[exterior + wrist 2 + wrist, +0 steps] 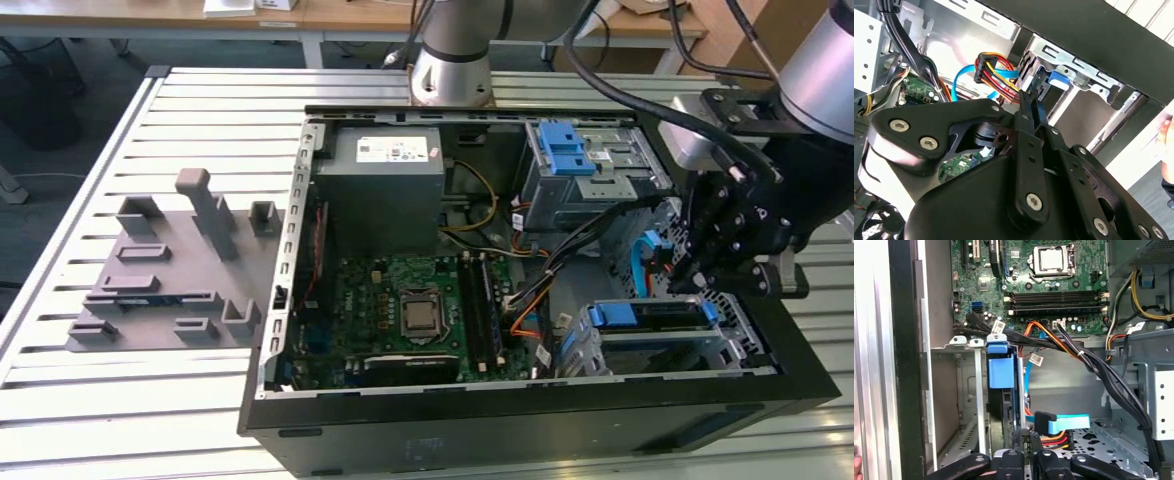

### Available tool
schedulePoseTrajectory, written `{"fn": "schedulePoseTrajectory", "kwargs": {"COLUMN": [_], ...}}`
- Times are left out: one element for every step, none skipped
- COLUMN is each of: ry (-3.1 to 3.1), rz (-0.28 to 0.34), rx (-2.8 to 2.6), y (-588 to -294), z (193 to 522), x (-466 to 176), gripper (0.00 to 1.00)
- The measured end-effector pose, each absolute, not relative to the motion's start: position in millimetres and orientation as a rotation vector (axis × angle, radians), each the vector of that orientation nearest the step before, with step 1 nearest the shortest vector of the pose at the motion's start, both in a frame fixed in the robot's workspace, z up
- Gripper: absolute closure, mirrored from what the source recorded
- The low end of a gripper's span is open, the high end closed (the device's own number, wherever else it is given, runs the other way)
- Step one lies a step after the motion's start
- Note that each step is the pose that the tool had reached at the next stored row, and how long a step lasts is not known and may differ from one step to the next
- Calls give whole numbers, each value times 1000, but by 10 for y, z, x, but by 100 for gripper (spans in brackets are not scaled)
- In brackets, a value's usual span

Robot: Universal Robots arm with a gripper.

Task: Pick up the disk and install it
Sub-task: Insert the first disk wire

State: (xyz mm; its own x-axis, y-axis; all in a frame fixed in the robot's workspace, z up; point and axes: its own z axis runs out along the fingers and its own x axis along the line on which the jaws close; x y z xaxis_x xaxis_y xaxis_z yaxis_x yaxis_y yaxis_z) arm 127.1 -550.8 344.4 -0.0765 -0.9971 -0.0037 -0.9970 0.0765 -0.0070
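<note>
The disk [650,316], edged by its blue carrier, sits in the lower metal drive bay [727,345] at the case's front corner on the exterior view's right. Its blue tab [1000,365] sticks out of the bay, and the same disk [1059,80] shows in the second wrist view too. My gripper [714,285] hangs inside the case just beside that bay. Its black fingers [1026,125] are drawn together, shut, with nothing seen between them. In the first wrist view the gripper [1024,440] is close to the disk's edge, and I cannot tell whether they touch.
The open case holds a green motherboard [400,310], a grey power-supply box [387,175] and an upper drive cage with blue latches [577,160]. Bundled black, orange and blue cables [1064,347] run past the bay. A grey fixture [174,270] lies on the slatted table.
</note>
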Motion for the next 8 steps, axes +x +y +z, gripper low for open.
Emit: {"fn": "schedulePoseTrajectory", "kwargs": {"ry": [2299, 2299, 2300, 2300, 2299, 2299, 2300, 2300], "rz": [-4, -4, -4, -4, -4, -4, -4, -4], "rx": [-2130, -2130, -2130, -2130, -2130, -2130, -2130, -2130], "y": [-5508, -5508, -5508, -5509, -5510, -5515, -5524, -5538], "z": [3444, 3444, 3444, 3442, 3439, 3437, 3435, 3432], "x": [1271, 1271, 1271, 1271, 1271, 1271, 1270, 1270], "gripper": [83, 83, 83, 83, 83, 83, 83, 83]}}
